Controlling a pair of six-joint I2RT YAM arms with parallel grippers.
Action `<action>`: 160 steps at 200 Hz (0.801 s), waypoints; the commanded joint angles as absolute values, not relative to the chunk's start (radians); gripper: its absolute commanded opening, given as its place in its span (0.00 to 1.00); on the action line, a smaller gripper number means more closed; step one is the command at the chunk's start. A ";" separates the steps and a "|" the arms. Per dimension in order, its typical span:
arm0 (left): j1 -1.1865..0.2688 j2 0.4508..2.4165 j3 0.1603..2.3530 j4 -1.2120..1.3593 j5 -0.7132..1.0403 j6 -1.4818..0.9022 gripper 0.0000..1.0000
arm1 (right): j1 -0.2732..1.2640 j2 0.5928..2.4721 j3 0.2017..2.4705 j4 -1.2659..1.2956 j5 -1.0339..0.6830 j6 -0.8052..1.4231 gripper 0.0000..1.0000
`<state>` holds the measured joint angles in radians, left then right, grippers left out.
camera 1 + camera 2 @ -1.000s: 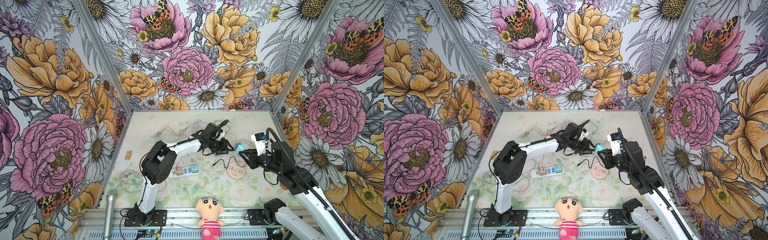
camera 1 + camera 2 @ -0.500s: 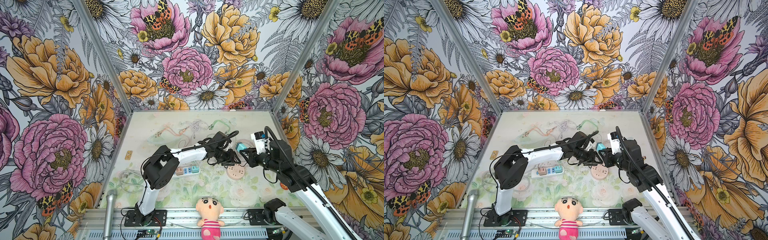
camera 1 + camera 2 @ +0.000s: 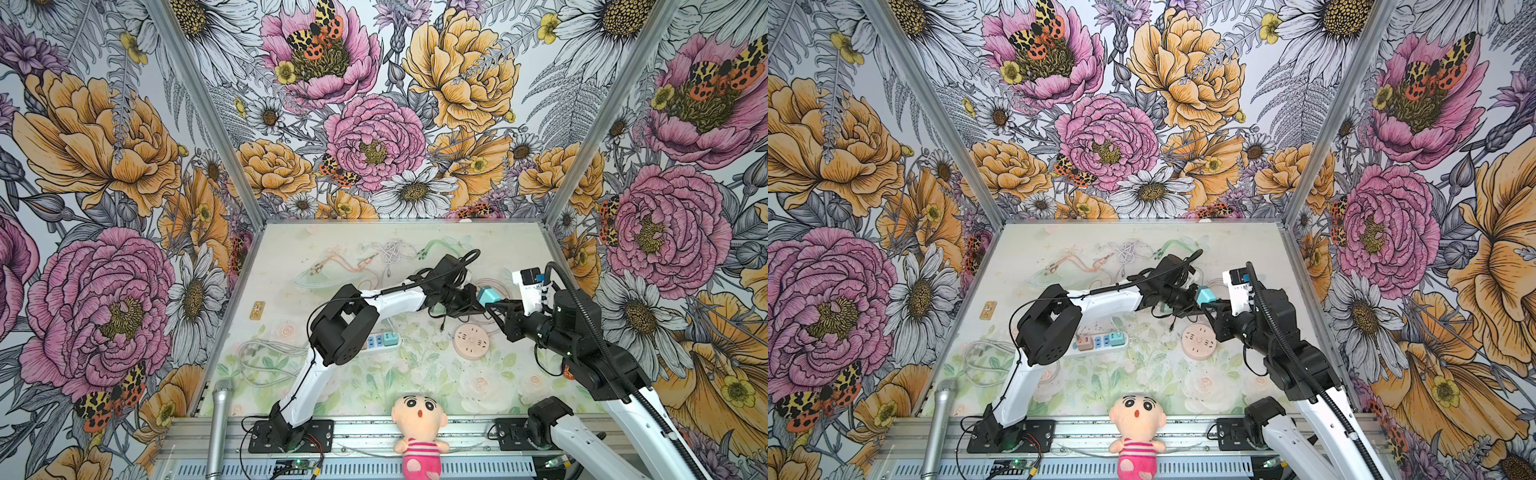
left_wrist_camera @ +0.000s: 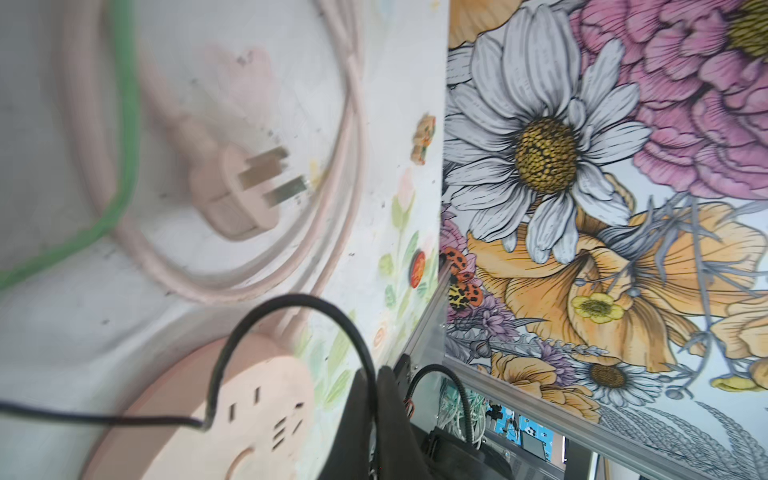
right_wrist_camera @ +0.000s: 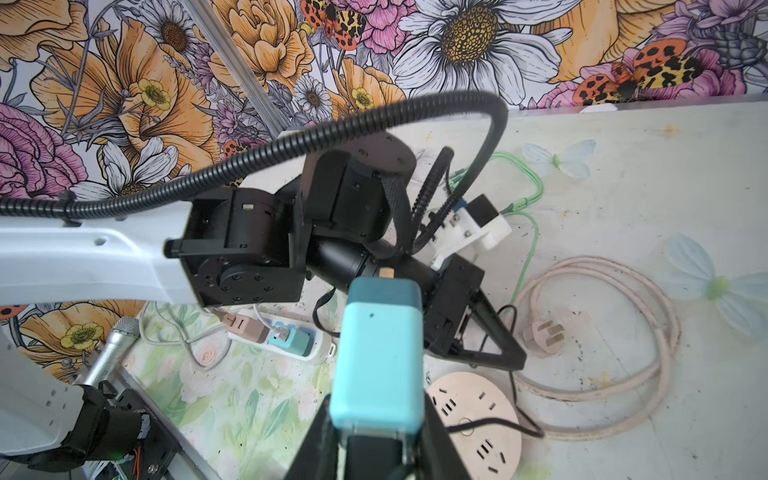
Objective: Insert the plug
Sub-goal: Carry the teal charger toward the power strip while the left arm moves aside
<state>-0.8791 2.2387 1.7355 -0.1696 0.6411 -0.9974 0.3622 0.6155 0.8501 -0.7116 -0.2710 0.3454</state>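
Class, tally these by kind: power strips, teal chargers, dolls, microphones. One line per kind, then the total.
Strips: 2, round strip, long strip
Teal chargers: 2, held charger, plugged charger
Doll: 1
Microphone: 1
Total: 6

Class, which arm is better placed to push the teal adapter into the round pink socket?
Right, likely: the right tool grips the teal adapter close to the round pink socket; the left tool is shut and lacks it.

Doll (image 3: 419, 417) and microphone (image 3: 219, 419) (silver) at front edge.
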 commanded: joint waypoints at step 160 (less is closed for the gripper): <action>-0.772 2.658 2.316 -0.034 0.894 -1.093 0.53 | 0.357 0.665 0.727 -0.755 -0.256 0.528 0.00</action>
<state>-0.8005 2.8166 2.4214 -0.0509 0.8433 -1.1515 0.3546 0.6167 0.7048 -0.7681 -0.2607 0.4671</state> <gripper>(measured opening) 0.528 0.273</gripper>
